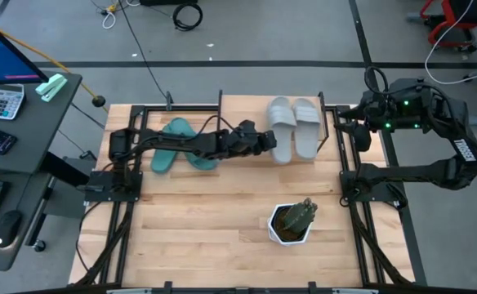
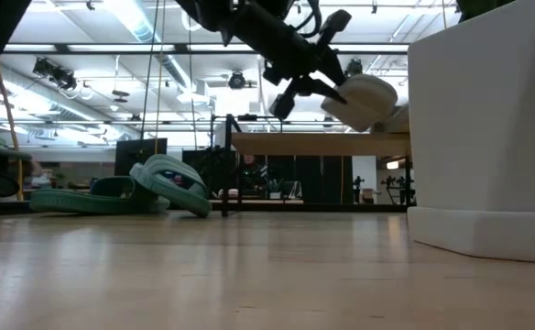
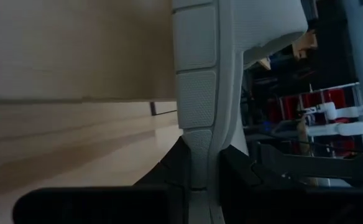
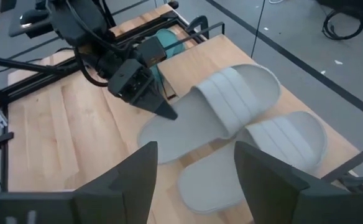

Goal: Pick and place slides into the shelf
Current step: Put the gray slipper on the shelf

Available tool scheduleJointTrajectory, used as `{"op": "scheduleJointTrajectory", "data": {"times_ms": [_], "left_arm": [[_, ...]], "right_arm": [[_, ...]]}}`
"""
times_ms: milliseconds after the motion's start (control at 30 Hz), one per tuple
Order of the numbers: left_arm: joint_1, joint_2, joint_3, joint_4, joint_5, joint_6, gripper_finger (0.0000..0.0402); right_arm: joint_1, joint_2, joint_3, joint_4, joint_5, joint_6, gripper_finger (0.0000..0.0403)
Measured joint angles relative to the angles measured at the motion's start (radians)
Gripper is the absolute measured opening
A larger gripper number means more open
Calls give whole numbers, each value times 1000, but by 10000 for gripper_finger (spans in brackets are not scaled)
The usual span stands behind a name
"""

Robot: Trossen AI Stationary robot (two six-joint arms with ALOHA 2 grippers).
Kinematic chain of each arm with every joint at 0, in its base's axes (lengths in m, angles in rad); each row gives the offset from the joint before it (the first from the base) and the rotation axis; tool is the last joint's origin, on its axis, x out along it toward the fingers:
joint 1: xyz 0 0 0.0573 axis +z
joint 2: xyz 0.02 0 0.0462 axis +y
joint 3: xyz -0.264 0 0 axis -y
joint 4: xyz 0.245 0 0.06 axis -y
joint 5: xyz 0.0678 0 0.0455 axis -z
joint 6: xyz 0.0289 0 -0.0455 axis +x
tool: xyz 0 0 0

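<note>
while the slatted wooden table [image 1: 222, 245] fills most of the high view, the shelf [image 2: 318, 143] stands along its far edge, a pale plank on thin black legs as seen in the low view. both dark arms show from above: the left arm reaches across the table's far half toward the shelf, and the right arm waits folded at the right edge, its gripper [image 4: 194, 168] high to the right of the grey pair with fingers spread and nothing between them. a white planter [image 1: 290, 222] with a small green plant sits on the near right part of the table and rises as a white wall at the right of the low view. two teal slides [image 1: 176, 145] lie on the table's far left, overlapping, one leaning on the other [image 2: 169, 183]. two light grey slides lie side by side at the shelf: the right grey slide [image 1: 306, 126] rests flat, and the left grey slide [image 1: 281, 129] is pinched at its heel end by the left gripper [image 1: 265, 140]. in the low view this slide [image 2: 359, 99] is tilted just above the plank; whether it touches the plank cannot be told. in the left wrist view the dark fingers [image 3: 172, 168] press on the slide's ridged edge [image 3: 197, 93].
</note>
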Motion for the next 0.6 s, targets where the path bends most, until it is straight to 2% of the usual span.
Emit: {"op": "scheduleJointTrajectory", "data": {"times_ms": [300,600], "left_arm": [[0,2,10,26,64,42,53],[1,2,10,-19,40,8,53]], "right_arm": [[0,-1,0,-2,-18,-10,220],[0,-1,0,-2,-25,6,220]]}}
